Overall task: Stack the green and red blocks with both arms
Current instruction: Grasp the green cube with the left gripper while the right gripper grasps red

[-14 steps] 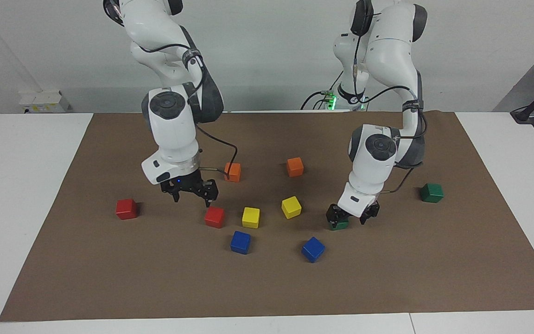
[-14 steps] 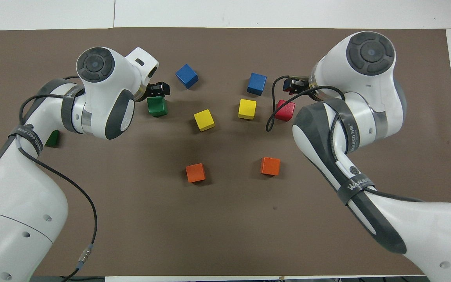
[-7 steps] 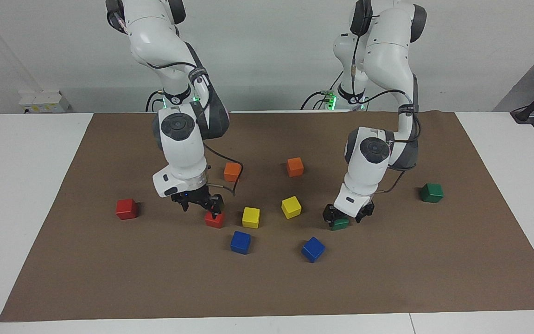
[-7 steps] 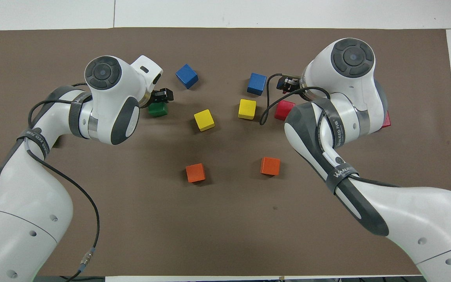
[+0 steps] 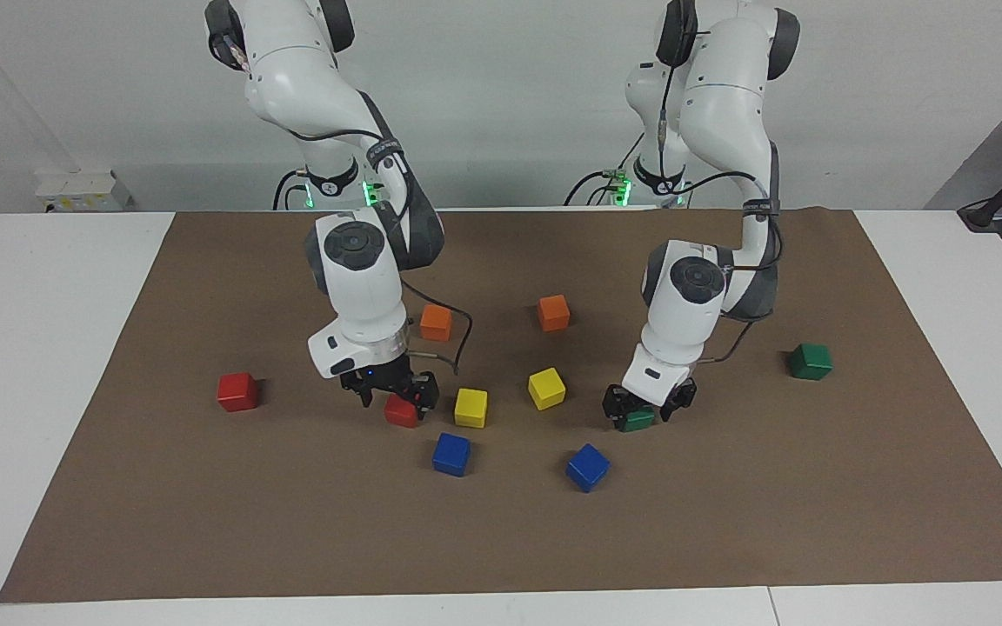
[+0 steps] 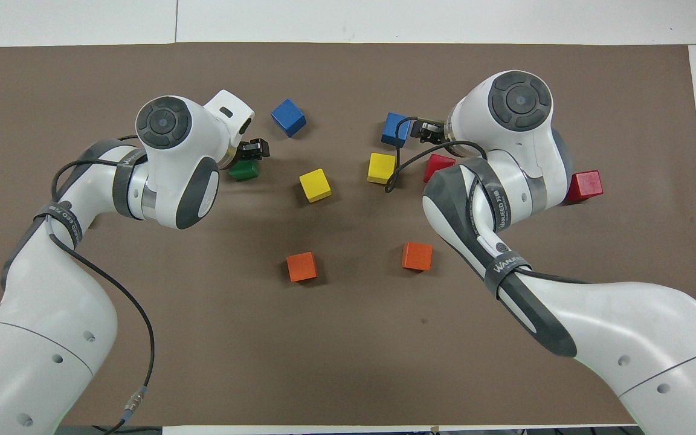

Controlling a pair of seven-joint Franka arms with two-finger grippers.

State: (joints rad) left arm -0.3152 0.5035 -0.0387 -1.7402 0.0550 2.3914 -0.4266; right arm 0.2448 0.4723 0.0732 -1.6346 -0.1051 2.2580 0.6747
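Note:
One green block [image 5: 637,421] [image 6: 243,171] lies on the brown mat toward the left arm's end. My left gripper [image 5: 647,407] [image 6: 246,152] is down at it, with the block under its tip. A second green block [image 5: 811,361] sits nearer the mat's edge at that end; the left arm hides it in the overhead view. My right gripper [image 5: 397,398] [image 6: 430,130] is open and above a red block [image 5: 400,411] [image 6: 438,166]. Another red block [image 5: 237,391] [image 6: 585,185] lies alone toward the right arm's end.
A yellow cube [image 5: 470,407] sits right beside the red block at the right gripper, and another yellow cube [image 5: 546,388] lies mid-mat. Two blue cubes [image 5: 450,453] [image 5: 587,467] lie farther from the robots. Two orange cubes [image 5: 436,322] [image 5: 553,312] lie nearer to them.
My right gripper has come down from above the mat toward the red block. My left gripper has settled slightly lower at the green block. No block has moved.

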